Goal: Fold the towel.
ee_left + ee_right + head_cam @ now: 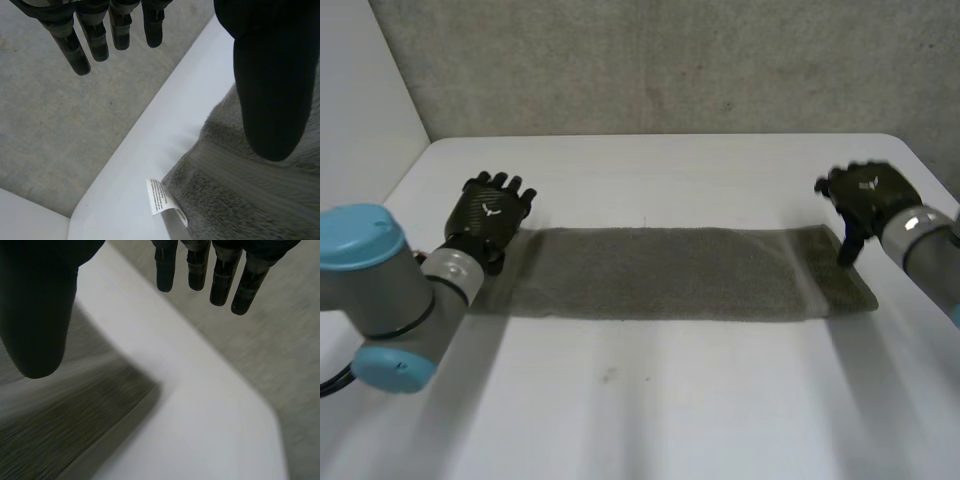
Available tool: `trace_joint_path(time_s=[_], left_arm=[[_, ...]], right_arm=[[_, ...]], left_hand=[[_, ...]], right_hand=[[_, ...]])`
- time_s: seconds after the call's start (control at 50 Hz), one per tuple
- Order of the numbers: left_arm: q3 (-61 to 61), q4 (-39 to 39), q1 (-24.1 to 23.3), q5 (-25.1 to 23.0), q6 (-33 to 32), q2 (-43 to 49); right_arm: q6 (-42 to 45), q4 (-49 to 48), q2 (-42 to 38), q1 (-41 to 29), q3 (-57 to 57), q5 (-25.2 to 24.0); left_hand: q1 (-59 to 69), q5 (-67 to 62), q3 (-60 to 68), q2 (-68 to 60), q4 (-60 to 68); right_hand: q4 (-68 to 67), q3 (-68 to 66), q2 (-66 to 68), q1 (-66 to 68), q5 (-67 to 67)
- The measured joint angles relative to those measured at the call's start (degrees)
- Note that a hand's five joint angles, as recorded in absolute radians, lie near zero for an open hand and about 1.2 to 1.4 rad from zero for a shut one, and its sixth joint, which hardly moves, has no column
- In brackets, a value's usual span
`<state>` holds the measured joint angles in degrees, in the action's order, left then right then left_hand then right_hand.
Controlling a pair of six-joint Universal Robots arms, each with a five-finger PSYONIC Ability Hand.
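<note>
On the white table [640,400], the towel [670,275] lies flat as a long grey strip running from 9 o'clock to 3 o'clock. The left hand [492,215] is at its 9 o'clock end and the right hand [865,195] at its 3 o'clock end. Both hands are wide, fingers straight, thumbs over the cloth, holding nothing. The thick pile suggests a soft, limp, light cloth that will sag and drag. The best hold is probably a pinch at the end corners, the left one beside the white label [161,197].

left hand [492,215] relaxed and spread, right hand [868,198] seemingly spread likewise
</note>
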<state>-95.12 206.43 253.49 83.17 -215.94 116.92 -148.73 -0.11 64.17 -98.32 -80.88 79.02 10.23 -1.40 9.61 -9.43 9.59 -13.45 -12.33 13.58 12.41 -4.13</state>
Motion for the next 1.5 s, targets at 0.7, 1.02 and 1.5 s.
trace_joint_path(time_s=[0.7, 1.02, 1.5], left_arm=[[-10.0, -6.7, 0.3, -0.4, 27.8, -14.0], [-10.4, -6.7, 0.2, -0.3, 27.8, -13.9], [-10.9, -6.8, 0.4, -0.2, 27.7, -14.9]], right_arm=[[4.8, -16.6, -2.0, 10.5, -20.3, -12.2], [7.9, -15.9, -4.2, 13.2, -17.0, -7.3], [15.4, -12.5, 5.1, 14.3, -6.1, 0.7]], left_hand=[[0.0, 0.0, 0.0, 0.0, 0.0], [0.0, 0.0, 0.0, 0.0, 0.0], [0.0, 0.0, 0.0, 0.0, 0.0]], right_hand=[[-28.9, -30.1, 28.8, 23.9, -26.4], [-54.8, -55.3, 53.6, 41.8, -51.0], [-54.9, -55.8, 53.6, 42.2, -51.6]])
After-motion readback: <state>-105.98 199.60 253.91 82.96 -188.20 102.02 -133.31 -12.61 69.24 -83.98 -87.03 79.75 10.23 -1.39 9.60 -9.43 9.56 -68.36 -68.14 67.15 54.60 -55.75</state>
